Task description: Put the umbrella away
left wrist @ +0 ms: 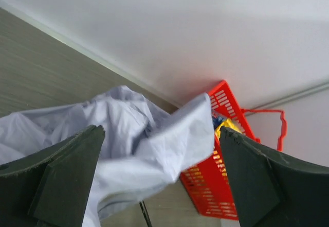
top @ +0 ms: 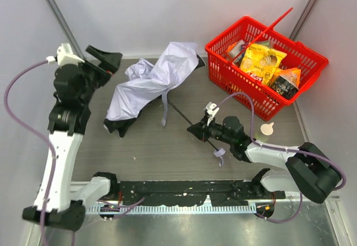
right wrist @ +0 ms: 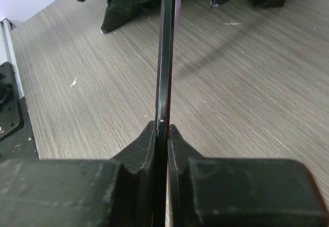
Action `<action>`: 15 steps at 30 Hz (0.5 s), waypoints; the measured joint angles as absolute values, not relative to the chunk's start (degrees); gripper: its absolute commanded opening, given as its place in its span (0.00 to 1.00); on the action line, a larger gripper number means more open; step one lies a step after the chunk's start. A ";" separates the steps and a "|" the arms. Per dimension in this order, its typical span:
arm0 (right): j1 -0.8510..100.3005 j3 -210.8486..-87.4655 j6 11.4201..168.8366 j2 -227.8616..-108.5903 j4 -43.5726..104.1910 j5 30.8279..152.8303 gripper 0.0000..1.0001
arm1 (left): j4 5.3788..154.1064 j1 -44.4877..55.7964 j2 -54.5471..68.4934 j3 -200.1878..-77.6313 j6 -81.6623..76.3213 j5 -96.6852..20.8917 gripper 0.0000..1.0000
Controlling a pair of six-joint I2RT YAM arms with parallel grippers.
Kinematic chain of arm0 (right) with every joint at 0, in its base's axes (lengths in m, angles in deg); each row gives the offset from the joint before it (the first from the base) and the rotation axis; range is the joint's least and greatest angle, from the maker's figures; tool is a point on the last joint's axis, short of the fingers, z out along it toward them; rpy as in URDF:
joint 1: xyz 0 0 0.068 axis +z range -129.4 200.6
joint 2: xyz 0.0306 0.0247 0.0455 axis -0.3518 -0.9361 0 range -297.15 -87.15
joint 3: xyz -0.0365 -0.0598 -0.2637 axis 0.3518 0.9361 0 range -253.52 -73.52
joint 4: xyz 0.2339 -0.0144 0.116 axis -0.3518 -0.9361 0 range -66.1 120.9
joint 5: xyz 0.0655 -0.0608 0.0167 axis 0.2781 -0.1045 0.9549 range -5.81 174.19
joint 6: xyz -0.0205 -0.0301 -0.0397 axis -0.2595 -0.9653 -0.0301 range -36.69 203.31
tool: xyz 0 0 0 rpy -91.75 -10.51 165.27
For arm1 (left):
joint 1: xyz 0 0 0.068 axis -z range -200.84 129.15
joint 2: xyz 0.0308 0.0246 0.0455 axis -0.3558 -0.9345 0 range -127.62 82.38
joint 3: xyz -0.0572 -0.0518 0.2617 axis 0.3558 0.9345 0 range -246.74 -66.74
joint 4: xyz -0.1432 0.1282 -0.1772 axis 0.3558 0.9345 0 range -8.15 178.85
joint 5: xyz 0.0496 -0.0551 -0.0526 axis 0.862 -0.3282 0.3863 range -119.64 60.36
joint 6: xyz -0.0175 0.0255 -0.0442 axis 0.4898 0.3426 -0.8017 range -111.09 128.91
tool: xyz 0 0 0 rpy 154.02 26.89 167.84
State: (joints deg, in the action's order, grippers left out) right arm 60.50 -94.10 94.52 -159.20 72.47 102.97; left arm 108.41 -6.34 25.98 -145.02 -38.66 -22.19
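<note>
The left fingers (top: 107, 62) are spread wide and hold nothing. They are raised just beside the crumpled canopy of the umbrella (top: 149, 84), which is held up off the surface (top: 145, 151) between the two arms. If they are brought down carelessly, only a loose fold might be caught, and the canopy would be dragged rather than gathered.

From under the fabric the thin black shaft (top: 181, 115) runs toward the right, where it is pinched between the right fingers (right wrist: 157, 134), pressed together on it. With so narrow a hold, the shaft could be slipped or twisted in the grip if the canopy is pulled from the other end, and a hard sideways pull might bend it.

A pale strap (top: 220, 154) is seen beside that arm, possibly the handle's loop, though this cannot be made out clearly. It could be snagged.

At the far right stands the red basket (top: 234, 84), partly filled with packets (top: 262, 62). Trailing fabric could be hooked on its rim.
</note>
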 measured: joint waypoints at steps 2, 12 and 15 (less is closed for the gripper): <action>60.50 -93.77 93.66 -158.21 72.82 103.89 0.01 | 104.63 -15.70 22.15 -143.69 -41.98 -32.20 1.00; 60.50 -93.88 91.32 -155.26 71.46 106.38 0.01 | 87.63 -23.17 6.83 -132.72 -46.44 -58.76 1.00; 60.30 -94.01 90.95 -155.24 71.18 106.43 0.01 | 78.67 -23.24 6.72 -129.79 -48.59 -61.75 1.00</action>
State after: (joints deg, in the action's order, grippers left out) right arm 60.30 -94.01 90.95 -155.24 71.18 106.43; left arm 78.67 -23.24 6.72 -129.79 -48.59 -61.75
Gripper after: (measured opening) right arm 0.149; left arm 0.995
